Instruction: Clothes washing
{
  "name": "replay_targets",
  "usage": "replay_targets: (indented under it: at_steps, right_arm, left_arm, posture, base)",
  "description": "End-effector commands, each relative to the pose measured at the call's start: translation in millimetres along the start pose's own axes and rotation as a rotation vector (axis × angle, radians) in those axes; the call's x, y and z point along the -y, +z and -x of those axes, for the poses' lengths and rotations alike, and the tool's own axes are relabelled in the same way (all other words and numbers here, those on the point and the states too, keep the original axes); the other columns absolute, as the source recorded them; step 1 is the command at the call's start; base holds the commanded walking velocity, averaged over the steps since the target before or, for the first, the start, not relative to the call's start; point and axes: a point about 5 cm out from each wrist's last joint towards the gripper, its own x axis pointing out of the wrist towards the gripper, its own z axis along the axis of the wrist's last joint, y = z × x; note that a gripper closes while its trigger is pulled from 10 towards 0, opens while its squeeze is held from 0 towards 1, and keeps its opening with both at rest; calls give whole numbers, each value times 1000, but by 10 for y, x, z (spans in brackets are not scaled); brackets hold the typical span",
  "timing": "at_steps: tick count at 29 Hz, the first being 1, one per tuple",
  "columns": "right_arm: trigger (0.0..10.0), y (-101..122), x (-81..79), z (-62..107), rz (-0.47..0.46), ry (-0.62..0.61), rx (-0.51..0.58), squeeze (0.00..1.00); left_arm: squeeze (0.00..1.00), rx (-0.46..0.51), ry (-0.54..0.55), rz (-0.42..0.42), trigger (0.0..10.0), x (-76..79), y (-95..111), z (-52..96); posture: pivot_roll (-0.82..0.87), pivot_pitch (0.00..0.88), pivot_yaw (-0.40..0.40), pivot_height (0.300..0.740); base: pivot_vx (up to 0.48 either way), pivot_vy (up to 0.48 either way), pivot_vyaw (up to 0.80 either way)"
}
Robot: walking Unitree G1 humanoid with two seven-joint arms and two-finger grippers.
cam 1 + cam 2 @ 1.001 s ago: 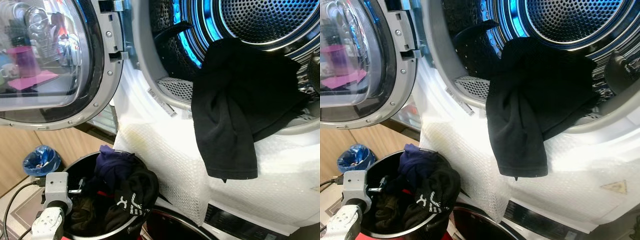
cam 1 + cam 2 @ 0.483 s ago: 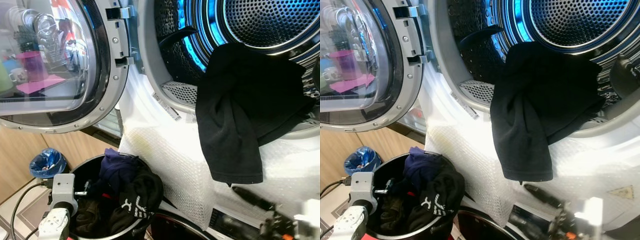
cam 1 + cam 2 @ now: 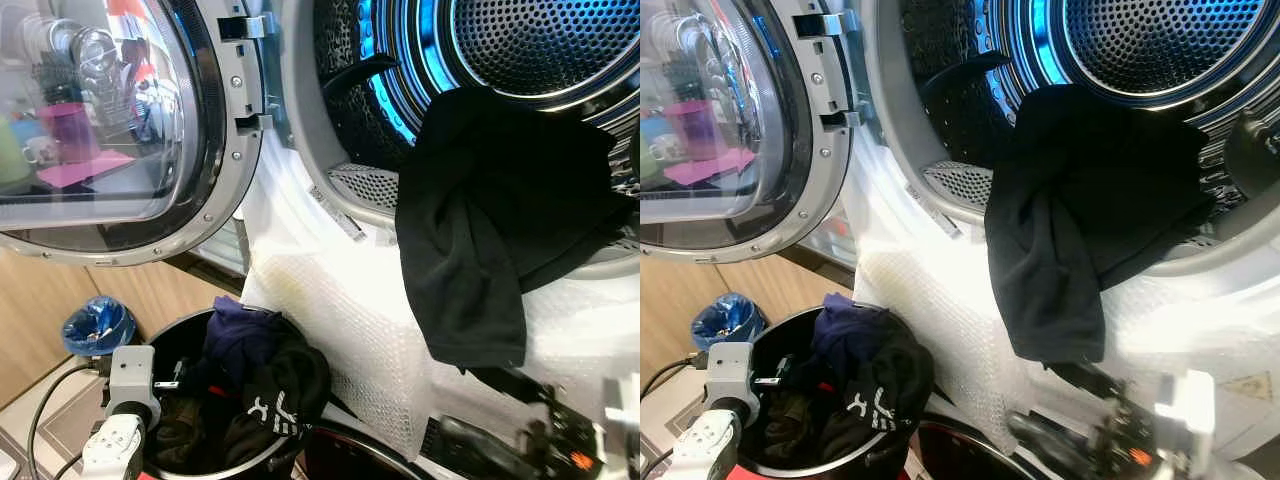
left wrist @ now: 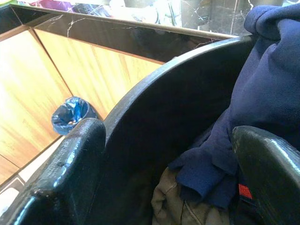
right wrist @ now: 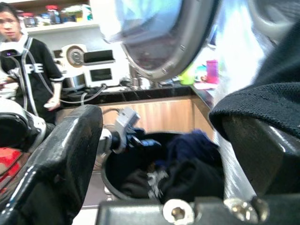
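**Black garment hanging over drum lip; both pincers open**

The black knitted garment lies draped over the lower rim of the front-loading washing machine's perforated steel drum, its lower end hanging down over the white bubble-wrap sheet that covers the machine front.

The right pincer, blurred, sits directly below the garment's hanging hem. In the right wrist view its fingers stand wide apart, gripping nothing, with the hem just above one finger.

The left pincer is spread wide at the rim of the round black laundry basket, empty. Just ahead of it inside the basket lie a navy blue garment and an olive cloth.

The glass-fronted round machine door stands open above the left pincer.
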Motion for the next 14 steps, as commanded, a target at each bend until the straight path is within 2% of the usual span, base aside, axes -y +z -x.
replay_targets:
  at_steps: [1,5,11,12,14]
  right_arm:
    - [10000,0,0,-156,19,0,-2,0]
    - [10000,-48,117,-371,35,-48,-23,0]
    - [10000,-37,215,-459,81,-106,-40,0]
    - [10000,26,363,-529,151,-202,-32,0]
    - [10000,142,551,-599,242,-323,-16,0]
  left_arm:
    - [0,-186,-60,19,10000,161,-405,171]
    - [0,-179,-59,26,10000,191,-402,171]
    - [0,-172,-57,31,10000,199,-401,174]
    - [0,-169,-54,32,10000,198,-401,177]
    - [0,-166,-50,35,10000,190,-400,179]
  posture:
    - [-40,0,-25,740]
    - [-30,0,-30,740]
    - [-19,0,-33,740]
    - [-16,0,-33,740]
    - [-11,0,-34,740]
  base:
    - [0,0,0]
    - [0,0,0]
    - [0,0,0]
    - [0,0,0]
    - [0,0,0]
